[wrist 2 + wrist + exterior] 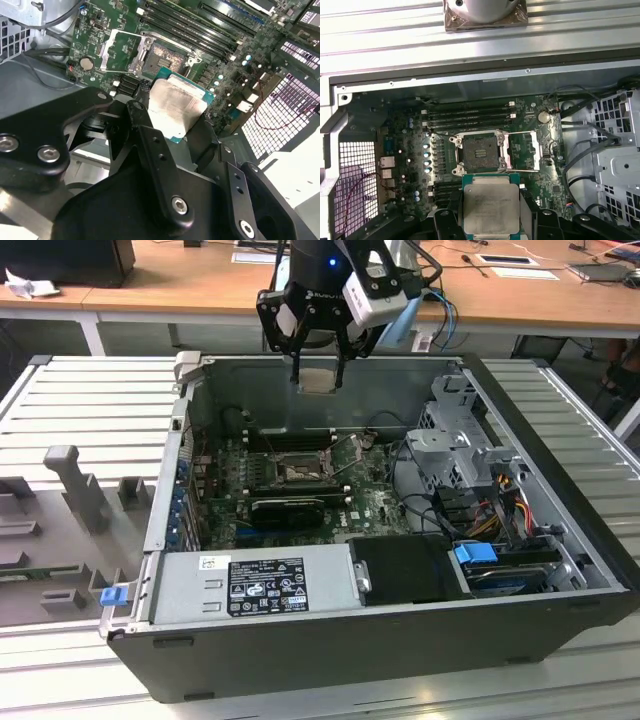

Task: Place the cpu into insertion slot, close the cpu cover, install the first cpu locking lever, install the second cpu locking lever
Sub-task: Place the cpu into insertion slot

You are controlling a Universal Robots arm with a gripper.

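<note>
My end effector [318,382] grasps the cpu [320,375] at the exterior view's upper centre, above the open computer case [300,655]; the insertion slot [480,154] lies bare, its cpu cover [537,149] swung open beside it.

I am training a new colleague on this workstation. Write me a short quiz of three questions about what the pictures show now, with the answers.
1. Fill the gap: the pincer is shut on the ____, above the open computer case.
2. True or false: the insertion slot already has a chip in it.
3. The cpu cover is: A) closed over the slot; B) swung open beside the slot; C) lying outside the case.
Key: 1 cpu; 2 false; 3 B.
</note>
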